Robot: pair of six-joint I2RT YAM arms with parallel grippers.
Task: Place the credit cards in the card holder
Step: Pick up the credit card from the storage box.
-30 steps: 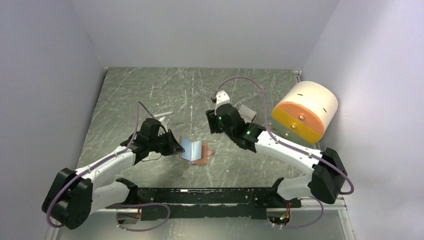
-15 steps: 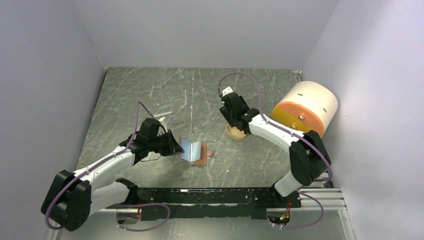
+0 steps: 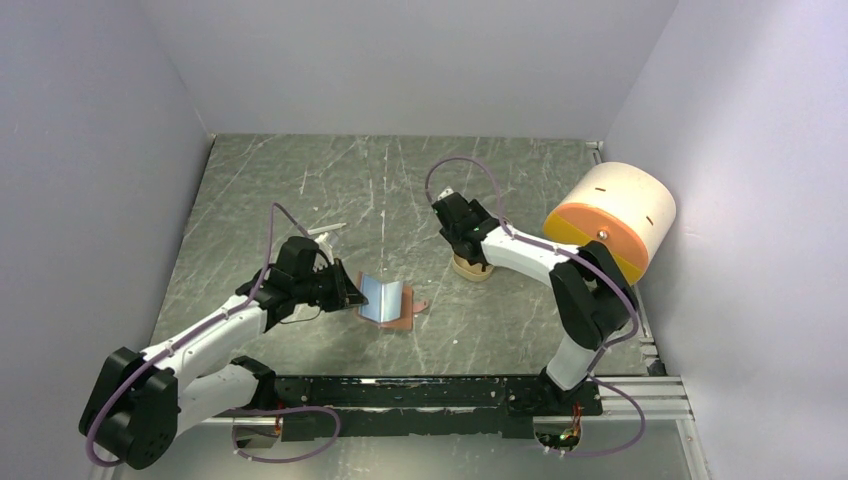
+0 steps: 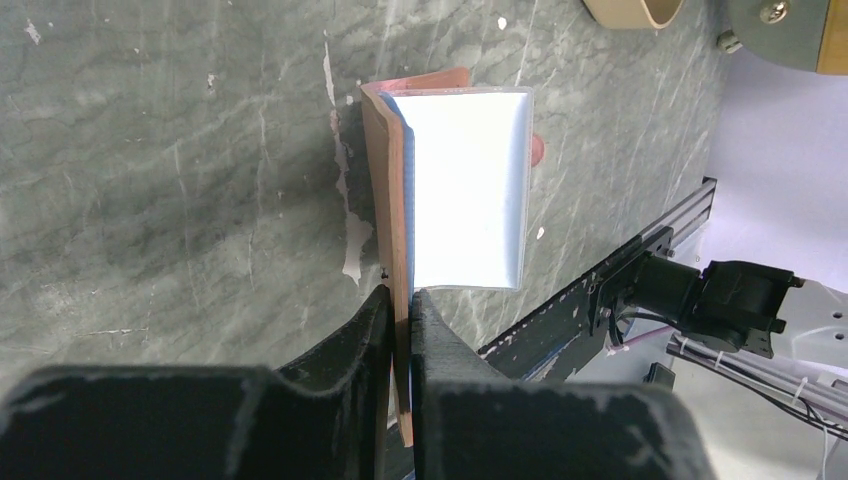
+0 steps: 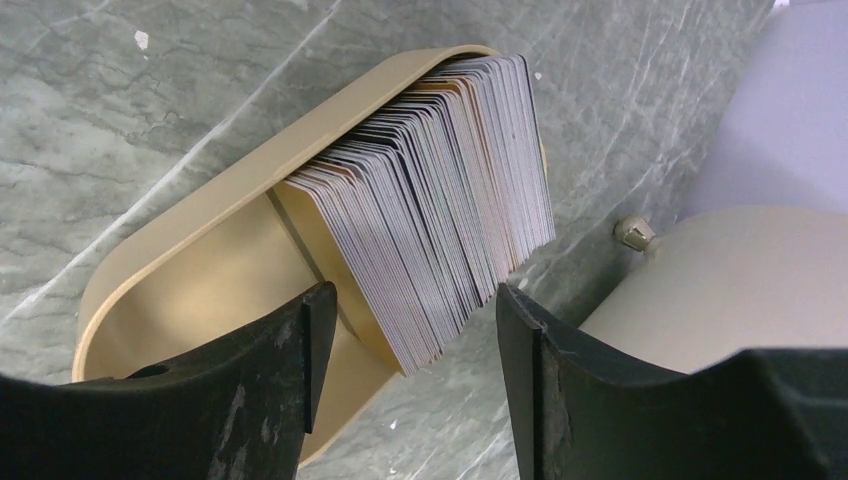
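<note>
Marble tabletop (image 3: 300, 180): right fingers (image 5: 250, 400), now over the tray (image 5: 190, 290) of cards (image 5: 440, 190), gape empty; left fingers (image 4: 345, 365) pinch the card holder (image 4: 385, 200).

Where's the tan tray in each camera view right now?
Top external: tray just right of centre on the table.
Left wrist: only the tray's rim, at the top edge.
Right wrist: tray centre-left, cards standing in it.
Shared landmark: the cream-and-orange cylinder, beside the tray in all three.

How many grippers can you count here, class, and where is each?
2. The left gripper is shut on an edge of the card holder, mid-table. The right gripper hangs open above the credit cards in the tan tray. None seems hidden.
</note>
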